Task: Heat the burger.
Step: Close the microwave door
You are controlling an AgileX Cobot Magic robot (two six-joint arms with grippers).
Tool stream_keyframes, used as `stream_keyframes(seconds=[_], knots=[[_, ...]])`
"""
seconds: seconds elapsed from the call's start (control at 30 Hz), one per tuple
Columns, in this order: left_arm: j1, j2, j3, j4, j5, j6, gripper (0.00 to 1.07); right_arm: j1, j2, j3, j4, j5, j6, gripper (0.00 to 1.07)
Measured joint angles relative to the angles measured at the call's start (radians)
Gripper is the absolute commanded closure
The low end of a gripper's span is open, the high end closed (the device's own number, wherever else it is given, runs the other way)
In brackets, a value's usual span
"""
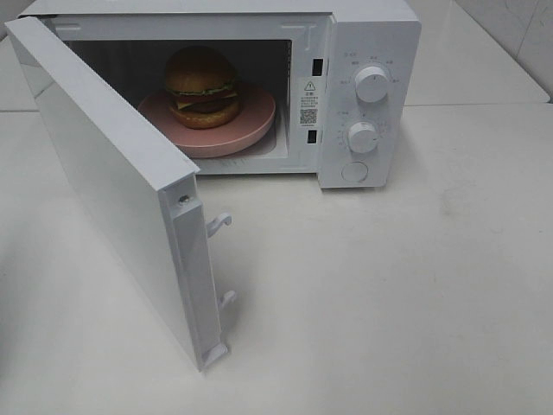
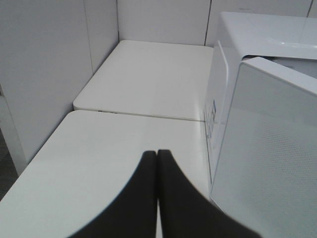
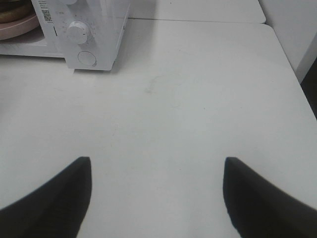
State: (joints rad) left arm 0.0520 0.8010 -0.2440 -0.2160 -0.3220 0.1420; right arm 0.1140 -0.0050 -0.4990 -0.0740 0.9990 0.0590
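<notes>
The burger (image 1: 202,86) sits on a pink plate (image 1: 252,130) inside the white microwave (image 1: 371,35), toward the right of the cavity. Its bun top is close under the cavity ceiling. The microwave door (image 1: 112,190) stands wide open, hinged at the left and swung out over the desk (image 1: 389,294). Two latch hooks stick out of its free edge. On the control panel there are two round knobs, upper (image 1: 371,84) and lower (image 1: 362,137), with a round button (image 1: 354,171) below them.

The left fingers (image 2: 148,178) are pressed together with nothing between them; they hang over the desk beside the outer face of the open door. The right fingers (image 3: 59,198) are spread wide and empty – bare desk shows between them, well apart from the microwave's front.
</notes>
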Motion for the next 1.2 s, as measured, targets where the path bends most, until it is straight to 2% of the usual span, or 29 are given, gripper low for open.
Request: stream_keyframes(seconds=[0.03, 0.07, 0.1, 0.13, 0.17, 0.2, 0.27, 0.37, 0.43, 0.63, 0.7, 0.73, 0.8, 0.83, 0.9, 1.0, 1.07, 1.2], knots=[[0.000, 0.000, 0.000, 0.000, 0.000, 0.000, 1.07, 0.000, 0.000, 0.000, 0.000, 0.000, 0.000, 0.35], [0.000, 0.028, 0.010, 0.018, -0.044, -0.023, 1.07, 0.000, 0.000, 0.000, 0.000, 0.000, 0.000, 0.35], [0.000, 0.087, 0.017, 0.068, -0.104, -0.083, 1.07, 0.000, 0.000, 0.000, 0.000, 0.000, 0.000, 0.35], [0.000, 0.087, 0.017, 0.068, -0.104, -0.083, 1.07, 0.000, 0.000, 0.000, 0.000, 0.000, 0.000, 0.35], [0.000, 0.118, 0.020, 0.105, -0.139, -0.122, 1.07, 0.000, 0.000, 0.000, 0.000, 0.000, 0.000, 0.35], [0.000, 0.118, 0.020, 0.105, -0.139, -0.122, 1.07, 0.000, 0.000, 0.000, 0.000, 0.000, 0.000, 0.35], [0.000, 0.227, 0.021, 0.272, -0.248, -0.251, 1.07, 0.000, 0.000, 0.000, 0.000, 0.000, 0.000, 0.35], [0.000, 0.256, 0.021, 0.312, -0.274, -0.270, 1.07, 0.000, 0.000, 0.000, 0.000, 0.000, 0.000, 0.35], [-0.011, 0.356, 0.021, 0.402, -0.353, -0.330, 1.07, 0.000, 0.000, 0.000, 0.000, 0.000, 0.000, 0.35], [-0.089, 0.444, 0.005, 0.414, -0.383, -0.308, 1.07, 0.000, 0.000, 0.000, 0.000, 0.000, 0.000, 0.35], [-0.161, 0.507, -0.015, 0.406, -0.403, -0.273, 1.07, 0.000, 0.000, 0.000, 0.000, 0.000, 0.000, 0.35], [-0.161, 0.507, -0.015, 0.406, -0.403, -0.273, 1.07, 0.000, 0.000, 0.000, 0.000, 0.000, 0.000, 0.35], [-0.243, 0.582, -0.041, 0.368, -0.455, -0.252, 1.07, 0.000, 0.000, 0.000, 0.000, 0.000, 0.000, 0.35], [-0.243, 0.582, -0.041, 0.368, -0.455, -0.252, 1.07, 0.000, 0.000, 0.000, 0.000, 0.000, 0.000, 0.35], [-0.296, 0.627, -0.066, 0.327, -0.482, -0.246, 1.07, 0.000, 0.000, 0.000, 0.000, 0.000, 0.000, 0.35], [-0.311, 0.638, -0.075, 0.318, -0.484, -0.242, 1.07, 0.000, 0.000, 0.000, 0.000, 0.000, 0.000, 0.35], [-0.377, 0.681, -0.109, 0.278, -0.487, -0.229, 1.07, 0.000, 0.000, 0.000, 0.000, 0.000, 0.000, 0.35], [-0.413, 0.706, -0.136, 0.264, -0.487, -0.228, 1.07, 0.000, 0.000, 0.000, 0.000, 0.000, 0.000, 0.35]])
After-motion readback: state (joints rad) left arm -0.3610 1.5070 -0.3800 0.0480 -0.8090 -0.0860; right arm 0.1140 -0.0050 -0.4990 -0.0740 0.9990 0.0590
